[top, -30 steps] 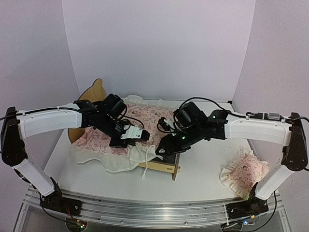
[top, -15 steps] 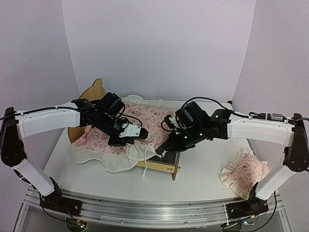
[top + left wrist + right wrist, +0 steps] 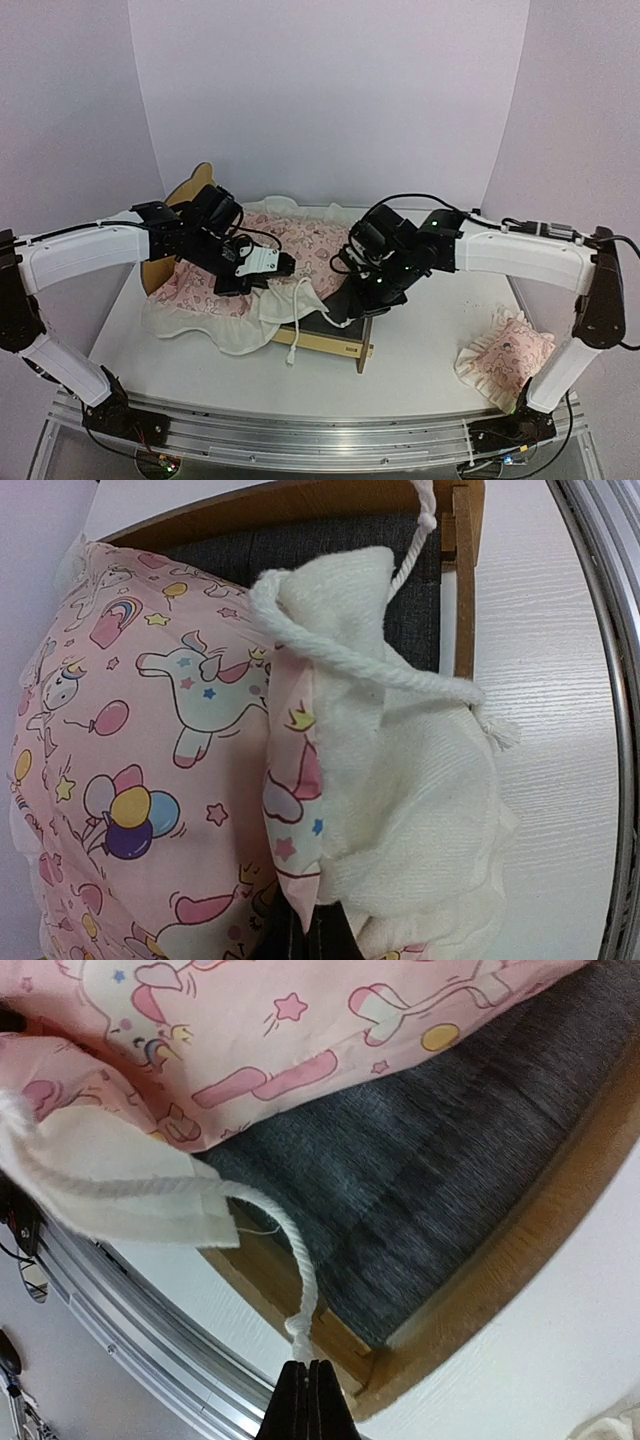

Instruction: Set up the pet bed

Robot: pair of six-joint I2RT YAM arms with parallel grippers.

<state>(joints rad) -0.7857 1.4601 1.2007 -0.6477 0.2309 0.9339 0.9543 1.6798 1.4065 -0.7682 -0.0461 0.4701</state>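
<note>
A small pink ruffled pillow point(image 3: 508, 358) lies on the white worktop point(image 3: 420, 345), well to the right of the pet bed point(image 3: 330, 347) and nearer the arm bases. The pet bed, a light plywood frame, sits at the middle of the worktop. A white cord point(image 3: 292, 340) hangs over its near rail. Just above that near rail, the right end effector point(image 3: 308, 1370) is closed, its tips meeting at the cord's knotted end in the wrist view. I cannot tell if it pinches the cord. Beside it, the bed's dark grey fabric base point(image 3: 420, 1160) lies bare at the near right corner. Over the bed's left half, the left end effector point(image 3: 272, 266) is closed on a raised fold of the pink printed, cream-ruffled cover point(image 3: 300, 238). The cover drapes across the bed and over its near side. The scalloped headboard point(image 3: 195, 185) rises at the bed's far left end.
</note>
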